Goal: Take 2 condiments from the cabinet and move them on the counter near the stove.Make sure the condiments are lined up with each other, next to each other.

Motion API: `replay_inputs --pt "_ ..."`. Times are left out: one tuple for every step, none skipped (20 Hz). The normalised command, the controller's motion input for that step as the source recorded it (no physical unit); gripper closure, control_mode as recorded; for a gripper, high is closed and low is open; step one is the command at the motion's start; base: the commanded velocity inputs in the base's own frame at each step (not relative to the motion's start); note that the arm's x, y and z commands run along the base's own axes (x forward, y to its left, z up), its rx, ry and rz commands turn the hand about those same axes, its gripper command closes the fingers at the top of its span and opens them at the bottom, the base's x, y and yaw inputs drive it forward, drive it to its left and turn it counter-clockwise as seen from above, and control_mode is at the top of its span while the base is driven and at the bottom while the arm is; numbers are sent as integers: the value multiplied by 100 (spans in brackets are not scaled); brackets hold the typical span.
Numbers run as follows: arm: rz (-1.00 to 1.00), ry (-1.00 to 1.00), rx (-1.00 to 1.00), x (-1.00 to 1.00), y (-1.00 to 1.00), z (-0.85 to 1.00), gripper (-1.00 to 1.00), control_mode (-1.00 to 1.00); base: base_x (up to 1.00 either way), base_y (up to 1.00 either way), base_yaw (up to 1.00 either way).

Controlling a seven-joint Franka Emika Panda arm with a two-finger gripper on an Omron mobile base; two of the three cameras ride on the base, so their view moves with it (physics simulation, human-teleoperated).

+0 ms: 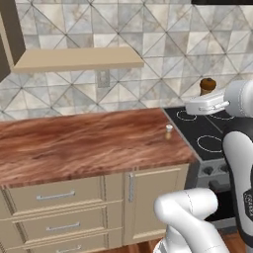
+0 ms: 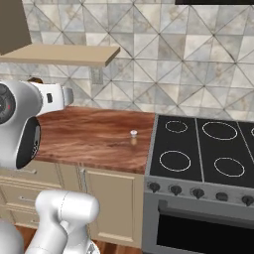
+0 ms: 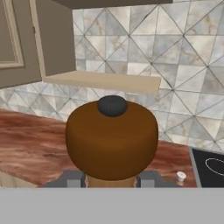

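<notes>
Brown wooden pepper mill (image 3: 112,140) clamped between the end effector's (image 3: 112,180) fingers, riding up in the air, clear of the table (image 1: 79,143). Pale shaker (image 1: 169,129) already standing down below the end effector, on the table's edge nearest the stove (image 2: 198,144); seen from the hand as a small white-capped dot (image 3: 180,176) low and to the right of the mill. Cabinet (image 1: 74,59) shelf bare, behind and above.

Judged step: carrying the second condiment down to its partner. To do it well: keep the mill upright, grip unchanged, no tilt while travelling. Descend beside the shaker, not over it, so as not to knock so small a thing. Aim for a spot just beside it, in a row with it along the stove's side. Set the base flat on the wood before letting go; part the fingers only once settled, then lift straight away.
</notes>
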Motion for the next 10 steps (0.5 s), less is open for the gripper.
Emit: replay_inputs --pt "0 0 0 0 0 0 100 100 64 -7 0" --pt "0 0 0 0 0 0 100 100 64 -3 0" --pt "0 0 0 0 0 0 100 100 64 -3 0" --pt "0 0 0 0 0 0 100 100 59 -4 0" --pt "0 0 0 0 0 0 100 100 56 -9 0" --pt "0 0 0 0 0 0 100 100 51 -11 -1" --pt "0 0 0 0 0 0 100 100 47 -15 -1" --pt "0 0 0 0 0 0 100 100 45 -14 -2" --pt "0 0 0 0 0 0 100 100 44 -14 -2" --pt "0 0 0 0 0 0 100 100 35 -14 -2"
